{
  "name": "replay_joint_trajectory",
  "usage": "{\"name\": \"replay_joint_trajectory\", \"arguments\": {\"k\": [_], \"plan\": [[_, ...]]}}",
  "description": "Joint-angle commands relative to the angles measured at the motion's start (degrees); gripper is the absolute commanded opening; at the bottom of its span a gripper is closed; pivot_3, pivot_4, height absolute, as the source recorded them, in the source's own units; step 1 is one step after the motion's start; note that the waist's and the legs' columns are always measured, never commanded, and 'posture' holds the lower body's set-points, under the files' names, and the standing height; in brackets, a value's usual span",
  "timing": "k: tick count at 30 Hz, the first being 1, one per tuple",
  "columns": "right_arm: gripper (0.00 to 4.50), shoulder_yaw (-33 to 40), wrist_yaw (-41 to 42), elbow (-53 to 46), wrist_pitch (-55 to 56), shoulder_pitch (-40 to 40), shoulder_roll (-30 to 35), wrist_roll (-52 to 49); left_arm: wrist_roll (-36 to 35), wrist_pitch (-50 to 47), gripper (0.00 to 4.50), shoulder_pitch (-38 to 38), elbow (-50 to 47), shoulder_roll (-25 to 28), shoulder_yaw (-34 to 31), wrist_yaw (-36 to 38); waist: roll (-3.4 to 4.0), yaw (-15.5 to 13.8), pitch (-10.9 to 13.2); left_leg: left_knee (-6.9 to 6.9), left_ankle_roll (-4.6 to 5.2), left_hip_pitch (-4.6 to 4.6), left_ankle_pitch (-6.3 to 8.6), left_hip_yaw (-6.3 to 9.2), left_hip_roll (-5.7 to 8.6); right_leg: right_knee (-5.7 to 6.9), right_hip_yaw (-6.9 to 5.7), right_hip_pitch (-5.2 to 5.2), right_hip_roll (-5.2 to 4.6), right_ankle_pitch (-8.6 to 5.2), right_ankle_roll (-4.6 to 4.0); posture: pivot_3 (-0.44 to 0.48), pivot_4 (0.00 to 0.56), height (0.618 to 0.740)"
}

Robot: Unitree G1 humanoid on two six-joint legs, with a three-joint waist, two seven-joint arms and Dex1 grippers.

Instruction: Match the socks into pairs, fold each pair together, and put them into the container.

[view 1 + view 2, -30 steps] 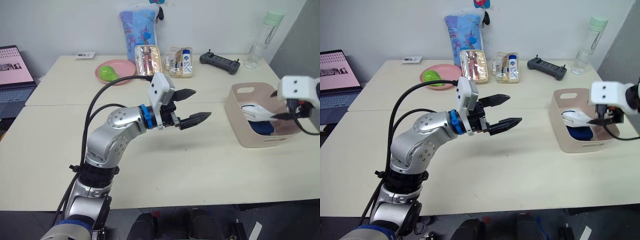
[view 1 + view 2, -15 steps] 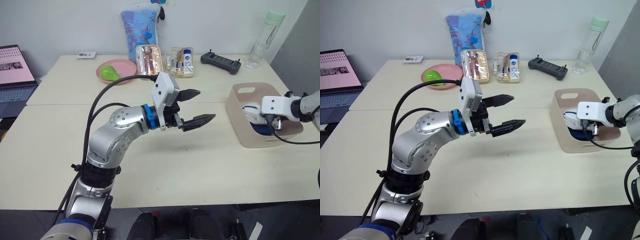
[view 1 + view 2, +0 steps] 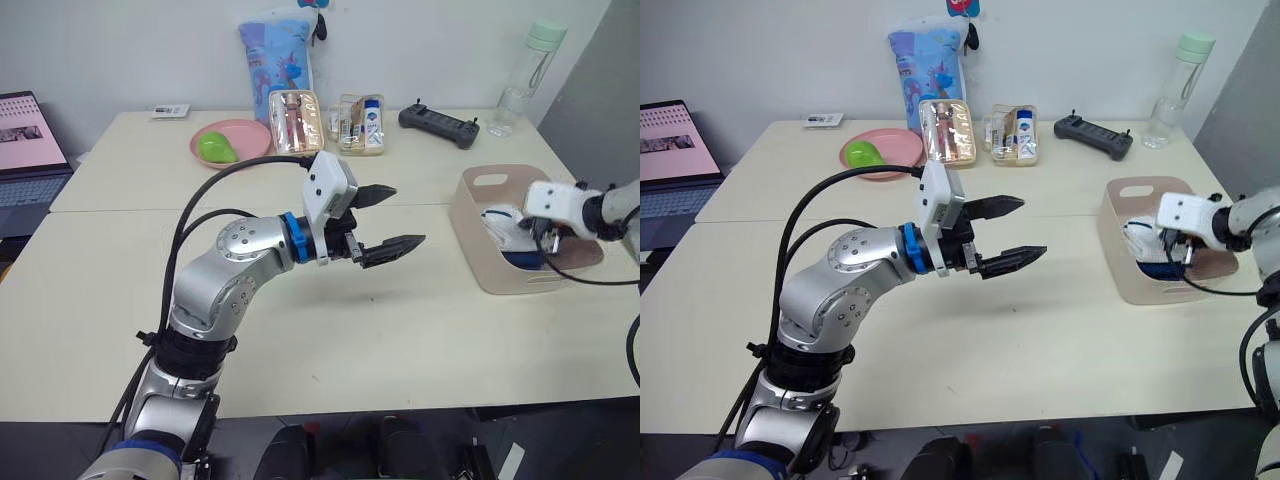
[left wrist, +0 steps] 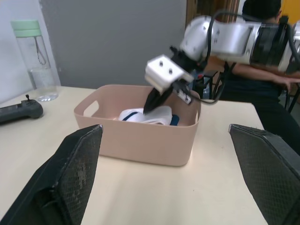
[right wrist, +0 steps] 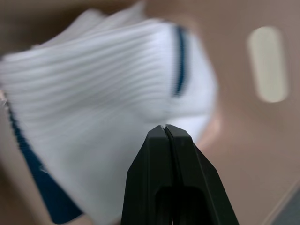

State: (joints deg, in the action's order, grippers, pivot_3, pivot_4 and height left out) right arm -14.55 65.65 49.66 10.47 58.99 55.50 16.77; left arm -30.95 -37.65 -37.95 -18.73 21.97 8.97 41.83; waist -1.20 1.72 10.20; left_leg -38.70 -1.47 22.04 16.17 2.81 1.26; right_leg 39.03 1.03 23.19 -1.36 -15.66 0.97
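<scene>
The pale pink container (image 3: 476, 250) stands at the table's right side. Inside it lie a folded white sock (image 3: 500, 222) with a dark cuff mark and a dark blue sock (image 3: 524, 260) beneath it. My right gripper (image 4: 151, 104) points down into the container, shut, its tip just over the white sock (image 5: 93, 84), with no cloth between the fingers (image 5: 165, 140). My left gripper (image 3: 402, 217) hovers above the table's middle, wide open and holding nothing, aimed toward the container (image 4: 140, 140).
Along the back of the table stand a pink plate (image 3: 232, 143) with a green item, two clear pouches (image 3: 297, 120), a black controller (image 3: 438, 124), a bottle (image 3: 525, 75) and a patterned bag (image 3: 278, 55). A laptop (image 3: 25, 150) sits far left. A person (image 4: 262, 61) sits beyond the container.
My right gripper came down from above the container's right end into the container and shut over the white sock. The left arm has hardly moved.
</scene>
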Motion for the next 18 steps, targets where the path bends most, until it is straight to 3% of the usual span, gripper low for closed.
{"name": "replay_joint_trajectory", "arguments": {"k": [1, 5, 9, 13, 18], "plan": [[0.41, 3.3, -1.5, -2.5, -0.9, 5.4, 1.1, -1.4, -0.1, 0.4, 4.50, 1.8, -2.3, 3.3, -3.6, 0.6, 0.02, 0.1, 0.0, 0.01, 0.00, 0.00, 0.00, 0.00, -0.01, 0.00, 0.00, 0.02, 0.00, 0.00, 0.00, 0.000, 0.150, 0.740], [1.65, 8.4, -3.0, -9.2, -7.6, 4.3, -5.6, -8.7, 2.1, 2.9, 4.50, 6.4, -1.5, 7.8, -7.2, -0.1, 0.00, 0.3, 0.0, 0.04, 0.01, -0.04, 0.02, 0.01, -0.09, 0.00, -0.02, 0.00, 0.05, 0.01, -0.02, 0.000, 0.150, 0.740], [3.07, 13.7, -8.7, -29.9, -24.6, -6.9, -19.9, -20.9, 5.8, 6.6, 4.50, 16.0, -1.1, 10.0, -13.7, -4.4, -0.03, 0.2, 0.0, 0.03, 0.06, 0.00, 0.06, 0.05, -0.14, 0.00, -0.07, 0.01, 0.05, 0.02, -0.05, 0.000, 0.150, 0.740], [4.48, 13.2, -17.6, -44.4, -32.9, -16.5, -31.2, -24.0, 7.2, 8.3, 4.50, 24.0, -2.5, 9.0, -19.0, -9.3, 0.02, -0.4, 0.0, -0.07, 0.10, 0.39, 0.09, 0.21, -0.15, 0.07, -0.18, 0.30, 0.04, 0.03, -0.05, 0.000, 0.150, 0.740], [4.48, 8.8, -25.3, -52.0, -31.7, -29.9, -37.4, -21.2, 9.7, 13.1, 4.50, 33.6, -3.9, 2.6, -23.5, -18.2, -0.18, -2.0, -0.2, -0.25, 0.07, 0.84, 0.05, 0.26, 0.08, -0.14, -0.18, 0.56, -0.15, 0.22, 0.10, 0.000, 0.150, 0.740]]}}
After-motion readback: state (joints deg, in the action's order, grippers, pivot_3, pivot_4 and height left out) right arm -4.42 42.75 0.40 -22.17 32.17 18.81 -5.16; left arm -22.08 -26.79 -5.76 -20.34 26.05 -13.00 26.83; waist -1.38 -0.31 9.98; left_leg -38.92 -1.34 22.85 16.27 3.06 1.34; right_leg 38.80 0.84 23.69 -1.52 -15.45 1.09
